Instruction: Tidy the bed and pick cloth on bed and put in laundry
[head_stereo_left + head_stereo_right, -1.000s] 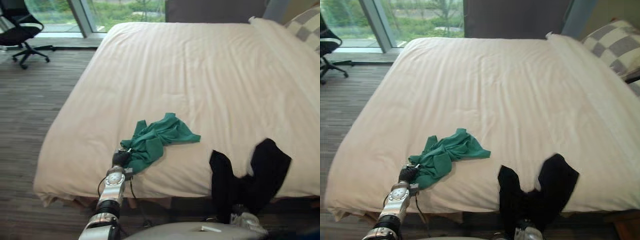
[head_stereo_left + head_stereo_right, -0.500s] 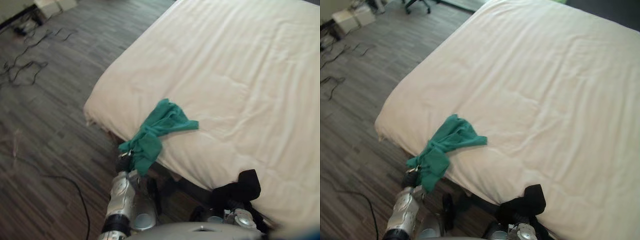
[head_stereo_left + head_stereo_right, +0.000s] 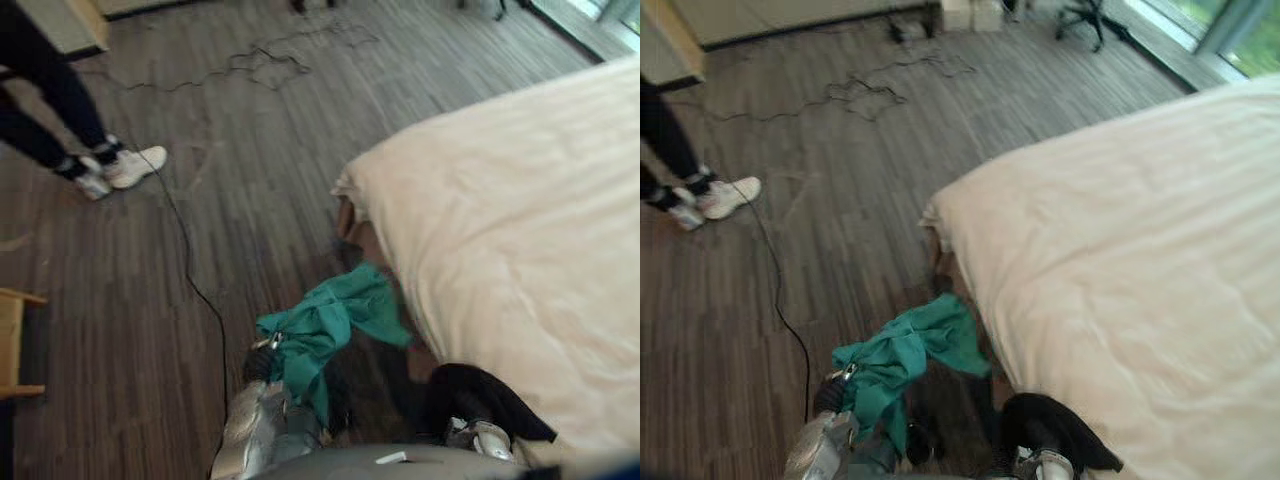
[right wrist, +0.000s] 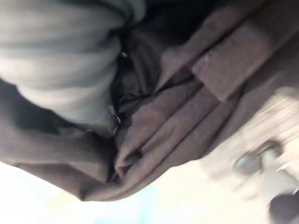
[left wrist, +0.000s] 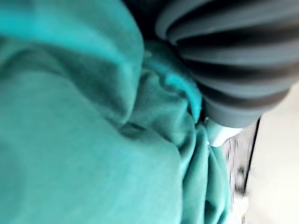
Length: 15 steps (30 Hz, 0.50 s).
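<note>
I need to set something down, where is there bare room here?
Bare: the bed top beyond its corner, and the floor between the bed and the person's shoes. Crowded: beside the bed's near edge, where the green cloth and black cloth hang.

A person's white shoes (image 3: 135, 164) on the wooden floor (image 3: 100, 300), tangled cables (image 3: 268, 64) beyond

You're in a bedroom — entry: one wide bed (image 3: 500, 230) under a cream cover, dark plank floor (image 3: 230, 150) around it, window (image 3: 1230, 25) at the far corner.
</note>
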Available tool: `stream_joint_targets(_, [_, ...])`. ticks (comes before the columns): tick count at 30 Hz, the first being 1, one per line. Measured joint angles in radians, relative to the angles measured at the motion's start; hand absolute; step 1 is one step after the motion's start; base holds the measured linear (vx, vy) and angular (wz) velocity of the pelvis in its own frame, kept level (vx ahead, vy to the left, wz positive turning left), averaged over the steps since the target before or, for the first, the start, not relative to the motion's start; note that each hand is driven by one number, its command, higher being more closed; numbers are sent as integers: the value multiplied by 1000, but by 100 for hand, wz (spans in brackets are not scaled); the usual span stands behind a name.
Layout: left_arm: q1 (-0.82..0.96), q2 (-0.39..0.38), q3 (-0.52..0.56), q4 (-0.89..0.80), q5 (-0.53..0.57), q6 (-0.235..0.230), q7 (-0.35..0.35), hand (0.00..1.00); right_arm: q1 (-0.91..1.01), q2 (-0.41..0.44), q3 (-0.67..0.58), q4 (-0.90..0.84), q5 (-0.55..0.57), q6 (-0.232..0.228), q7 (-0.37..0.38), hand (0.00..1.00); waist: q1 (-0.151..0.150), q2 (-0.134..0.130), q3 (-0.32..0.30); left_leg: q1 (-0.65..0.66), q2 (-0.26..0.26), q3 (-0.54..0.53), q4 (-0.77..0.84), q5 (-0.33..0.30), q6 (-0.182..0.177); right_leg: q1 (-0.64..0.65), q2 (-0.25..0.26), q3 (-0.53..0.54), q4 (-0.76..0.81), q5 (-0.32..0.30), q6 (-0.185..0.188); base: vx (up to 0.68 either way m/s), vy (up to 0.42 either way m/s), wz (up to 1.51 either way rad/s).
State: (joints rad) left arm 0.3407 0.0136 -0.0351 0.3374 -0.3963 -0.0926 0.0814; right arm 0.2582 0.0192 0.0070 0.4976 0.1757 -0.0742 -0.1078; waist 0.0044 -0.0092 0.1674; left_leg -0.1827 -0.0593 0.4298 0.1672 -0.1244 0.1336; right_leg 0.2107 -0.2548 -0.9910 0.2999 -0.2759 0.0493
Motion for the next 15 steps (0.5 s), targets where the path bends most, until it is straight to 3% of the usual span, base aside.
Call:
stream_joint_targets(3, [-18, 2, -16, 51, 55, 1, 5, 100, -72, 6, 38, 25, -45, -1, 1, 100, 13, 6, 0, 4, -26, -72, -60, 37, 16, -56, -25, 90, 105, -12, -10, 92, 80, 67])
stream_joint_targets(5, [-58, 13, -52, 101, 78, 0, 14, 100, -64, 17, 44, 23, -65, -3, -8, 100, 8, 17, 0, 26, -28, -145, -93, 64, 1, -155, 34, 357, 150, -46, -14, 122, 108, 86])
stream_joint_targets(6, [-70, 14, -58, 114, 85, -3, 15, 100, -58, 19, 44, 23, -65, -2, -12, 100, 4, 18, -1, 34, -29, -166, -104, 72, 0, -179, 56, 437, 154, -50, -16, 132, 87, 100])
stream_joint_targets(8, [-102, 35, -86, 151, 93, -16, 40, 100, -56, 16, 42, 24, -63, -2, -24, 100, -10, 15, -2, 77, -40, -229, -130, 103, 10, -218, 89, 612, 132, -55, 20, 133, 62, 101])
stream_joint_targets(11, [-100, 36, -90, 167, 92, -30, 56, 100, -56, 21, 34, 36, -42, -5, -39, 100, -11, -2, -11, 108, -56, -280, -142, 108, 9, -221, 72, 635, 57, -30, 40, 106, 11, 65])
stream_joint_targets(14, [-93, 47, -88, 167, 81, -33, 69, 100, -68, 23, 34, 36, -28, -17, -44, 100, 17, -16, -19, 120, -59, -303, -176, 125, -16, -238, 79, 647, -37, 45, 24, 49, -40, 23])
stream_joint_targets(15, [-87, 43, -122, 207, 65, -32, 71, 100, -98, 43, 3, 91, -21, -19, -44, 100, -10, -17, -39, 203, -35, -320, -271, 154, -69, -116, 145, 623, -235, 110, 9, 0, 0, 0])
